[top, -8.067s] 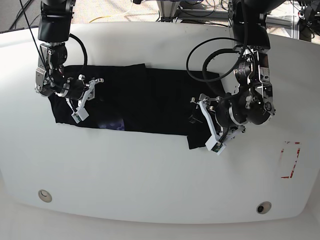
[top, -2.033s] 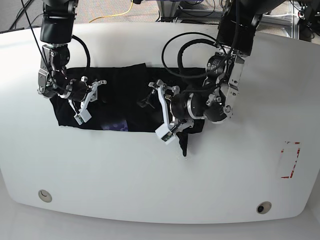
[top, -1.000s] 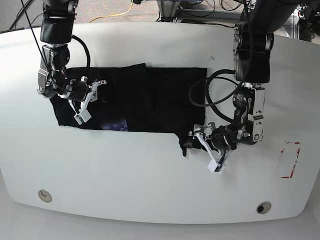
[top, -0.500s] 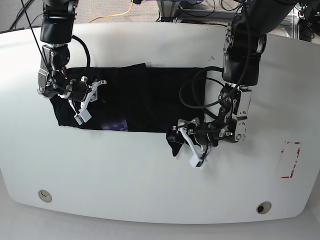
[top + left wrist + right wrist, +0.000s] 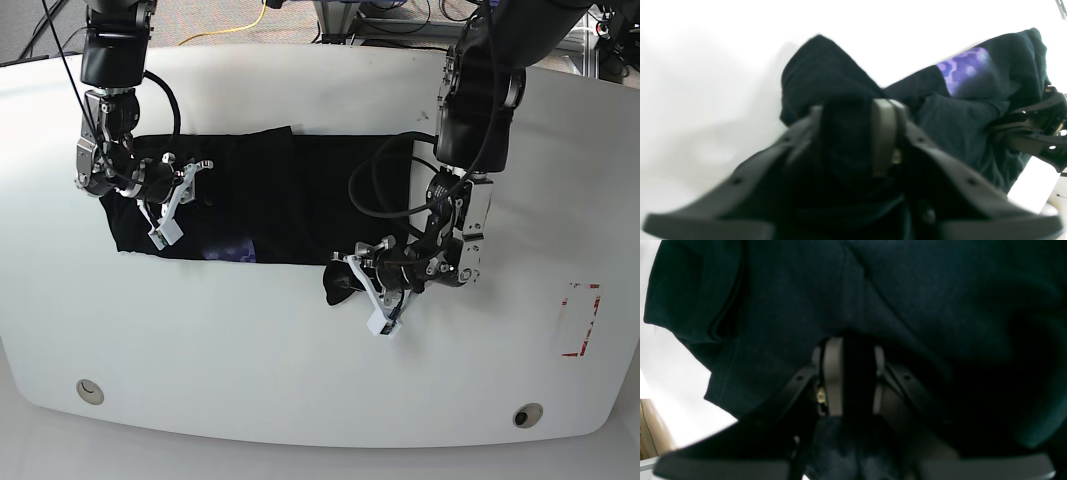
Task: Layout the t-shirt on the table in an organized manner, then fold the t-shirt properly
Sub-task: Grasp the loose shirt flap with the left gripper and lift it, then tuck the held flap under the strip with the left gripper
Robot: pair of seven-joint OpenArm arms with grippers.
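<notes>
1. Cloth is clamped now: the left gripper has closed on a black flap of the shirt, fabric bunched between its fingers in the left wrist view.
2. Half a second earlier those jaws stood wider around that flap; they have since pinched in, so the grab looks made.
3. That flap pokes out below the shirt's lower edge, onto bare table, and it now sits further toward the shirt's printed end than it did a second ago.
4. Left arm has swept along that lower edge, dragging the loose piece with it.
5. Judgement: this stray corner is being pulled to square up the shirt, with folding already under way.
6. Right gripper stays clamped on cloth at the shirt's far end, its place unchanged across the earlier base frames; it acts as the anchor.
7. Shirt lies as a long dark band across the upper middle of the table, purple print at its lower edge near the right gripper.
</notes>
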